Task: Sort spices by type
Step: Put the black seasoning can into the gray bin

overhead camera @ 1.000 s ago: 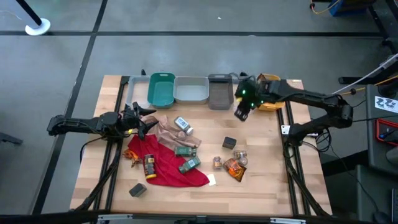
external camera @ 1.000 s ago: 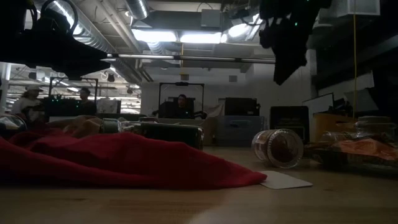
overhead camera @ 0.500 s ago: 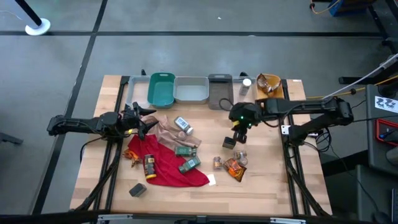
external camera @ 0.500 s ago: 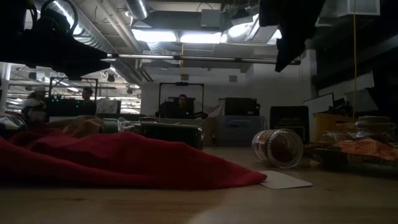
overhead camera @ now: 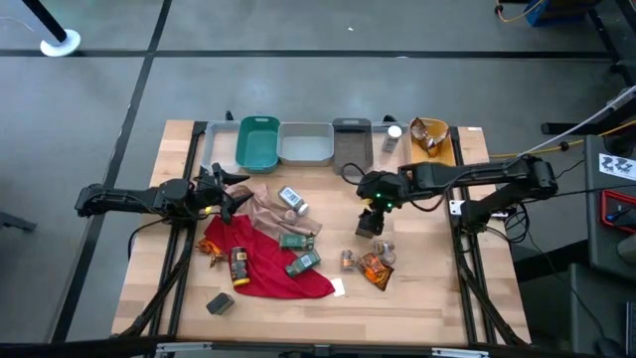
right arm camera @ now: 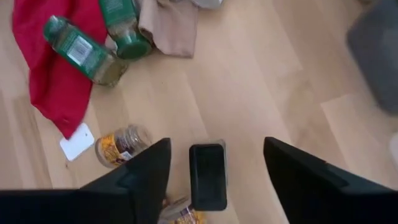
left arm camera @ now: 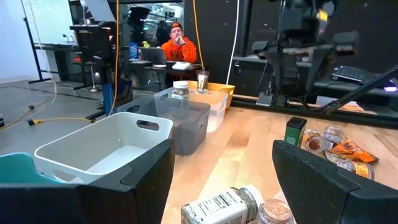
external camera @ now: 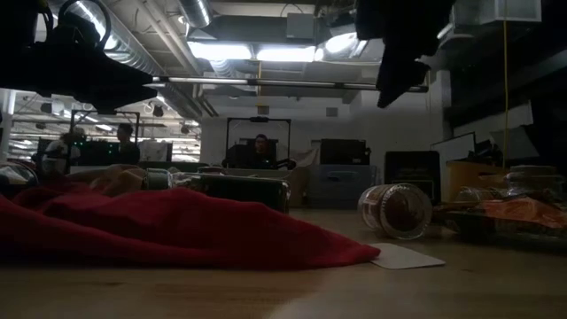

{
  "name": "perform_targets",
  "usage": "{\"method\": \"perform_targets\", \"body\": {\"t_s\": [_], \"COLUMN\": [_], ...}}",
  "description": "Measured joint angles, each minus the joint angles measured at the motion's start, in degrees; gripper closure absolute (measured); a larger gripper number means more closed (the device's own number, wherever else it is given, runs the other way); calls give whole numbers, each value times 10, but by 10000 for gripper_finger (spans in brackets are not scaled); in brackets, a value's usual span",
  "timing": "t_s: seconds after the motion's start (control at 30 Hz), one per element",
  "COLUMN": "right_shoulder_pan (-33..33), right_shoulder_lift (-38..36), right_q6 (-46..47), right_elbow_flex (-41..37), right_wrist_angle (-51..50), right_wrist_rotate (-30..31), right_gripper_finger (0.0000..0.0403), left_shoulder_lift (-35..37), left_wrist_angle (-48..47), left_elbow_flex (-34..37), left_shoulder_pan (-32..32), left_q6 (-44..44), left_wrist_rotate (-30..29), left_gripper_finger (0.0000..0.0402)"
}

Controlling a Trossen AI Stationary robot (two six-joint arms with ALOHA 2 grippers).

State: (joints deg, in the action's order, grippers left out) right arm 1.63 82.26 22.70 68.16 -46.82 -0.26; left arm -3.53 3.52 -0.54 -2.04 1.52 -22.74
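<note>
Pale wood table [overhead camera: 437, 288]. Teal bin [overhead camera: 257, 142], white bin [overhead camera: 305, 145], grey bin [overhead camera: 351, 145], yellow bin [overhead camera: 429, 135] in a row. Red cloth [overhead camera: 263, 261] beside tan cloth [overhead camera: 266, 210]. Green jars [right arm camera: 84, 51] with white-printed labels. Dark box [right arm camera: 208, 176], black-lidded. Small brown jar [right arm camera: 121, 145], amber and speckled. Orange-brown crinkly packet [overhead camera: 376, 268]. White-capped jar [left arm camera: 224, 205], black-on-white label. Orange top on a person [left arm camera: 178, 48].
</note>
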Motion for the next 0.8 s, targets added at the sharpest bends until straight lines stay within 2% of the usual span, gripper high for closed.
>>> {"method": "perform_targets", "body": {"t_s": [0.2,0.53,0.8], "right_shoulder_pan": [0,-2,-1], "right_shoulder_lift": [44,106,116], "right_q6": [0,-7,-7], "right_elbow_flex": [0,0,0], "right_wrist_angle": [3,-12,-35], "right_wrist_rotate": [-53,-38,-33], "right_gripper_finger": [121,122,123], "left_shoulder_lift": [-1,0,0], "left_wrist_angle": [0,0,0], "left_elbow_flex": [0,0,0], "left_shoulder_pan": [0,0,0], "left_q6": [0,0,0], "left_wrist_rotate": [0,0,0], "left_gripper_finger": [147,147,147]}}
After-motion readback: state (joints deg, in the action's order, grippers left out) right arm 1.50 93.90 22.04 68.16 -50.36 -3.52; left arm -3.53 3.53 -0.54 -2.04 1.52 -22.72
